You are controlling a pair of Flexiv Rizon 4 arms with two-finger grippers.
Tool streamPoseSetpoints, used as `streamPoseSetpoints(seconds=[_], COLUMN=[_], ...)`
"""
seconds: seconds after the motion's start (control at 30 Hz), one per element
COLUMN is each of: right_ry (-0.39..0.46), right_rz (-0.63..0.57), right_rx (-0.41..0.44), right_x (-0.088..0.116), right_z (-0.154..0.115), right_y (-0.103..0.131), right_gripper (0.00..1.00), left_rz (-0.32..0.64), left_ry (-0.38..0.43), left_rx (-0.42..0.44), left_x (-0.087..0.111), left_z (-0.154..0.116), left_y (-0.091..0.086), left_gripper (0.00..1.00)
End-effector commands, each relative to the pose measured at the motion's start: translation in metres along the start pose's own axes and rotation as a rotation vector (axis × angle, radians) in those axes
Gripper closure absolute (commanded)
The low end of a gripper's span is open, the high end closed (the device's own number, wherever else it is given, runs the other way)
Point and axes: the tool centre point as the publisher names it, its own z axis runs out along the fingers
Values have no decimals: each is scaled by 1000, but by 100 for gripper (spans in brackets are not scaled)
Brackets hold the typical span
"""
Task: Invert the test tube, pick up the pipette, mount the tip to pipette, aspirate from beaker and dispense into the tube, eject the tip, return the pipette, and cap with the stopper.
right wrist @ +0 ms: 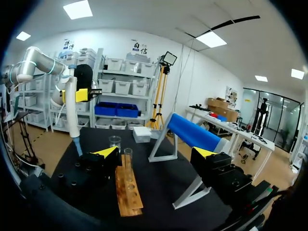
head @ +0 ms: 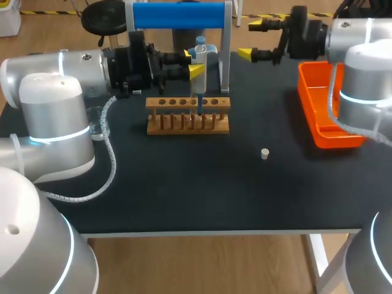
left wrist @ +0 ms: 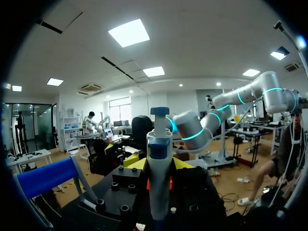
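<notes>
Silver arms (head: 55, 67), cyan rings (head: 58, 136), coiled cable (head: 110, 131); black yellow-tipped right gripper (head: 250, 40).

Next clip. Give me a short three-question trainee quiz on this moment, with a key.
1. True or false: the left gripper is shut on the pipette.
2. In one word, is the right gripper open or shut?
3. The stopper lies: A in the left gripper, B on the table, C in the right gripper.
Key: 1 true; 2 open; 3 B.
</notes>
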Motion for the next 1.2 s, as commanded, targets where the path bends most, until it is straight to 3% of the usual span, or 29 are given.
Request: streamPoseSetpoints(seconds=[0.03, 0.37, 0.77, 1.2], right_ry=[8, -23, -30, -38], right_rz=[5, 8, 3, 41], right_rx=[62, 117, 144, 111], right_x=[-21, -42, -49, -63], right_z=[18, 32, 60, 85], right_y=[6, 14, 16, 9], right_gripper=[0, 0, 0, 0], left_rz=[1, 1, 1, 1], left_ry=[-2, -2, -2, -2], left_rx=[2, 2, 2, 2], left_x=[1, 1, 1, 1], left_z=[1, 1, 1, 1], left_y=[0, 0, 0, 0], left_gripper=[100, 100, 100, 100])
